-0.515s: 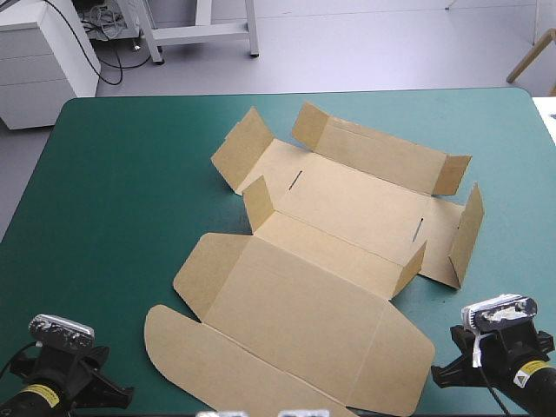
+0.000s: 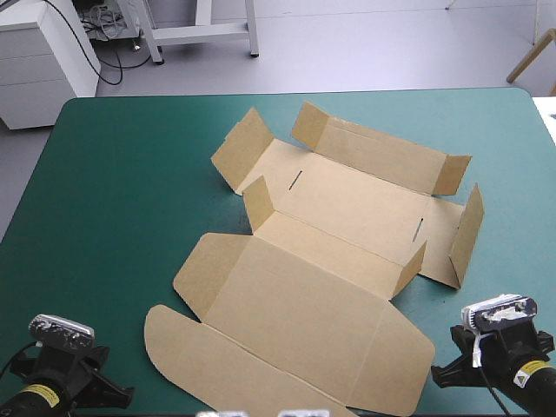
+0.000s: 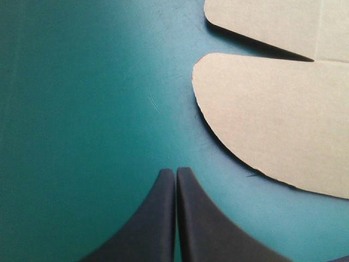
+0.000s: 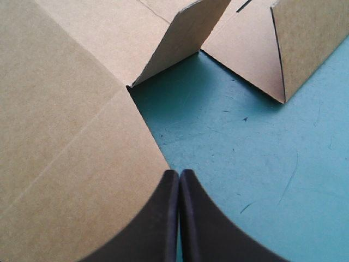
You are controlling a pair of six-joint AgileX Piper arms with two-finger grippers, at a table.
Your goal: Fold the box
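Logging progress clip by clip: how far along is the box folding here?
Done: barely anything. The box lies mostly flat on the teal-green cover; only its end flaps and far wall stand partly raised. In hand: nothing; the left fingers and right fingers are shut, empty, by the near corners of the lid. Left: raising and tucking the walls, all of it.

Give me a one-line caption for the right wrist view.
Right gripper, fingers shut, at a rounded corner of the brown box; raised flap ahead, teal-green cover beside.
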